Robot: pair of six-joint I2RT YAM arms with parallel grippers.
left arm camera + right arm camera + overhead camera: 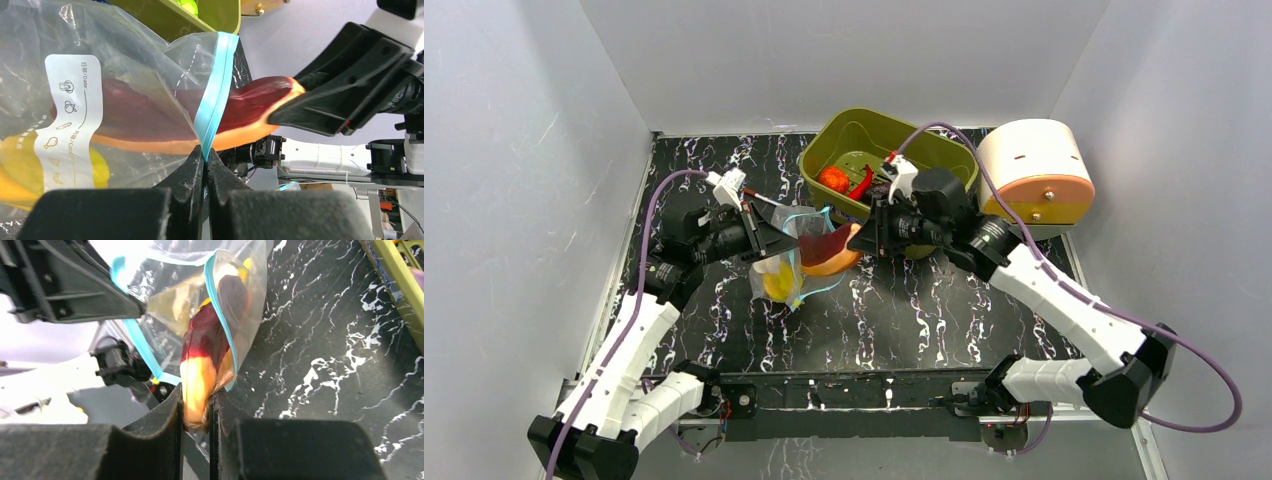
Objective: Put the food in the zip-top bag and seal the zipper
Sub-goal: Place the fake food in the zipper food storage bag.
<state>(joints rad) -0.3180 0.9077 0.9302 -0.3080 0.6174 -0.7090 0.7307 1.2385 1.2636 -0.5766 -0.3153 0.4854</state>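
The clear zip-top bag (782, 258) hangs between my grippers above the black marbled table. My left gripper (206, 152) is shut on its teal-blue zipper (217, 95) at the mouth edge. A yellow banana (776, 283) lies inside the bag. My right gripper (196, 410) is shut on the end of a dark maroon and orange toy food (202, 360). This food (250, 107) sticks halfway through the open mouth, its front part inside the bag. In the top view the right gripper (861, 240) is right of the bag and the left gripper (774, 240) is at its left.
The olive-green tub (856, 122) stands behind the right gripper, holding a red-orange tomato (832, 180), a red chili (862, 180) and a green fruit (185, 5). A white and orange drawer cabinet stands at the back right. White walls enclose the table.
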